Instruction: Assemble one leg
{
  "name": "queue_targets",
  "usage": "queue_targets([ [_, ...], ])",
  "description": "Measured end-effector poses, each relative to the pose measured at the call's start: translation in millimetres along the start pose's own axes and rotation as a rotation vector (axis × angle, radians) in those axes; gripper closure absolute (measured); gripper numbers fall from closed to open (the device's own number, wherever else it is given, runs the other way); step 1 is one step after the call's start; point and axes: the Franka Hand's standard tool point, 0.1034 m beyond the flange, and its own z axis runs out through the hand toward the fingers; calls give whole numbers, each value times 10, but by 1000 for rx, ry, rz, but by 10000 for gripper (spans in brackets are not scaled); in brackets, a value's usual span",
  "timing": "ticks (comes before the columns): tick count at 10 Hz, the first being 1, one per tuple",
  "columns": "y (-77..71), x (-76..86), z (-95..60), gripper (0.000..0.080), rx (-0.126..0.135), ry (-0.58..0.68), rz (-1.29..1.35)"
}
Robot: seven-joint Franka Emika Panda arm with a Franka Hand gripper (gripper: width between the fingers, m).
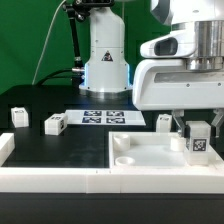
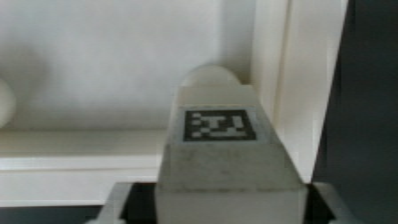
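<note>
My gripper (image 1: 196, 128) is shut on a white leg (image 1: 199, 139) with a black-and-white tag and holds it upright over the right front part of the large flat white square piece (image 1: 150, 160). In the wrist view the leg (image 2: 222, 140) fills the middle, its rounded tip pointing at the white piece (image 2: 89, 90) near that piece's edge. Whether the leg's tip touches the piece I cannot tell. Three more legs lie on the black table: one at the exterior view's far left (image 1: 17, 115), one left of centre (image 1: 54, 123), one just left of my gripper (image 1: 164, 121).
The marker board (image 1: 103, 117) lies on the table behind the white piece, in front of the arm's base (image 1: 105, 70). White border rails run along the front (image 1: 60, 182) and at the exterior view's left (image 1: 6, 148). The square piece has a round socket (image 1: 124, 159).
</note>
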Motion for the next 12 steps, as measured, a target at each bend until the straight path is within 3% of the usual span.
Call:
queue_targets([
  [4, 44, -7, 4, 508, 29, -3, 508],
  [10, 44, -50, 7, 507, 7, -21, 1307],
  [12, 31, -57, 6, 506, 10, -37, 1413],
])
